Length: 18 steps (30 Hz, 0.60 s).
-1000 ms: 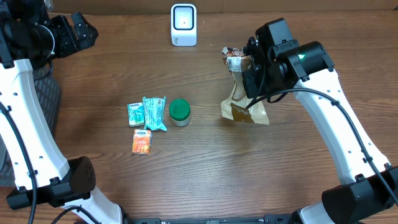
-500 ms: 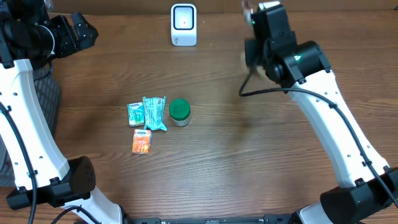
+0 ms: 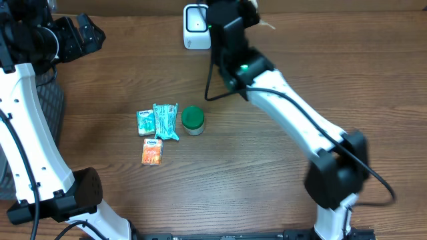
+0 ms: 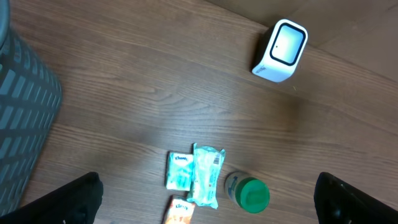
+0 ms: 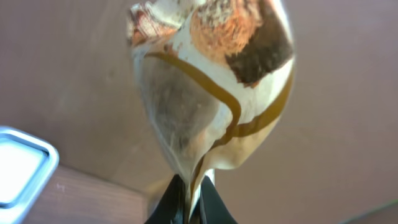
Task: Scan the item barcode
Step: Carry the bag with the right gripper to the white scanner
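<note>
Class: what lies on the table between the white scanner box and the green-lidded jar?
Nothing: bare brown wooden table between white box-shaped scanner and green-lidded round jar, shown in the left wrist view.

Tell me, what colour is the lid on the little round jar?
The lid is green; the overhead view shows it best.

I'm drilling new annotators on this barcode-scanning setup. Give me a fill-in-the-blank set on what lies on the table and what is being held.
The beige-and-brown snack pouch is pinched in the gripper of the ___ arm, near the white box-shaped scanner.
The round jar beside the teal packets has a ___ lid.
The small flat packet just below the teal ones is ___.
Missing words: right; green; orange.
</note>
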Tool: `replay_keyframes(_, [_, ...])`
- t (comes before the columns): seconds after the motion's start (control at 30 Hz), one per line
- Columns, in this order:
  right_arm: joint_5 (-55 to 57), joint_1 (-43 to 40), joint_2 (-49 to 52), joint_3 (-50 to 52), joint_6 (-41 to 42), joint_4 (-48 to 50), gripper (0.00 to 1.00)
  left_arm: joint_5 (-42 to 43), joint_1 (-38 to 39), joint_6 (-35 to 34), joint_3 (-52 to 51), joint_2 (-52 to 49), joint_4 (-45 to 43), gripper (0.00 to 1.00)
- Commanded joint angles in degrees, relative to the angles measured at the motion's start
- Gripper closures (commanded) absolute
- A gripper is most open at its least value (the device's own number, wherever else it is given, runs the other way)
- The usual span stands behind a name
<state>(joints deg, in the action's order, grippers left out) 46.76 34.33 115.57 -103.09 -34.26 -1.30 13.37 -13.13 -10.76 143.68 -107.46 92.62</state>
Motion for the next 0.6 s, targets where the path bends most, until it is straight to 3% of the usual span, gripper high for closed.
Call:
replay_keyframes(0.0, [2.5,0.2,6.8,-0.5,-15.0,7.4,0.96,-0.3,0.0,-0.6,0.4,0.7,-0.1,0.00])
replay_keyframes(0.13, [2.3,0.9,13.0,-0.5,-25.8,18.4,0.96,-0.3,0.0,-0.6,0.4,0.7,-0.1,0.00])
replay_keyframes(0.27, [-0.5,1.4,17.5,-0.5,-33.9,21.8,0.96,-0.3,0.0,-0.6,0.4,0.7,-0.1,0.00])
replay_keyframes(0.57, [-5.0,0.7,21.7,-0.5,-34.0,25.5,0.96,-0.3,0.0,-0.6,0.4,0.7,-0.1,0.00])
